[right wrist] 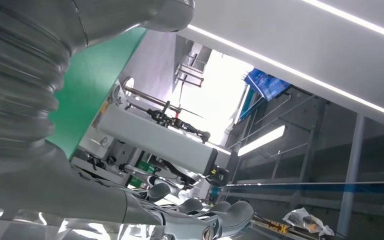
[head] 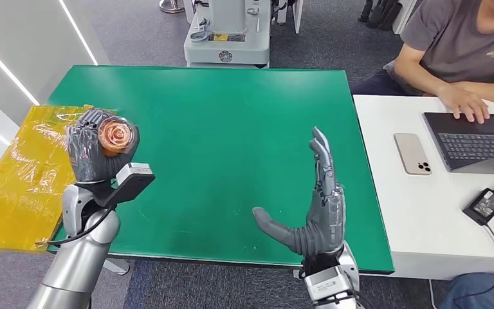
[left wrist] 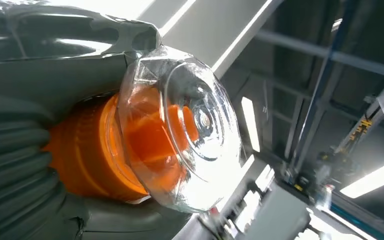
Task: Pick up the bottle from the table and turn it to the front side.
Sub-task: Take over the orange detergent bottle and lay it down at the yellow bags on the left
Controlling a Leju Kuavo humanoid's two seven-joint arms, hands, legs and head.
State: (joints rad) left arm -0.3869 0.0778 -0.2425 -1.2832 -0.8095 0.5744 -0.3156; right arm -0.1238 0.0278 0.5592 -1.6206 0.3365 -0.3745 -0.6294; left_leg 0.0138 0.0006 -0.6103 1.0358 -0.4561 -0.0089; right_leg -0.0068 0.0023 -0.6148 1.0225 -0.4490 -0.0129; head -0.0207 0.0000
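Note:
My left hand (head: 96, 151) is raised at the left edge of the green table (head: 219, 116) and grips the bottle (head: 116, 135), an orange plastic one with a clear cap. The bottle's round clear cap faces up toward my head camera. In the left wrist view the bottle (left wrist: 165, 135) sits between my curled fingers (left wrist: 15, 165), its clear cap pointing away from the wrist. My right hand (head: 315, 206) hovers over the table's near right part, fingers straight and apart, thumb out to the side, holding nothing. In the right wrist view its fingers (right wrist: 200, 210) stretch out.
A yellow sheet (head: 19, 174) lies at the table's left side. A white desk (head: 437, 193) adjoins on the right with a phone (head: 413, 153), a laptop (head: 476, 138) and a power adapter (head: 487, 203). A person (head: 457, 51) sits there, hand on the laptop. A machine base (head: 228, 32) stands beyond the table.

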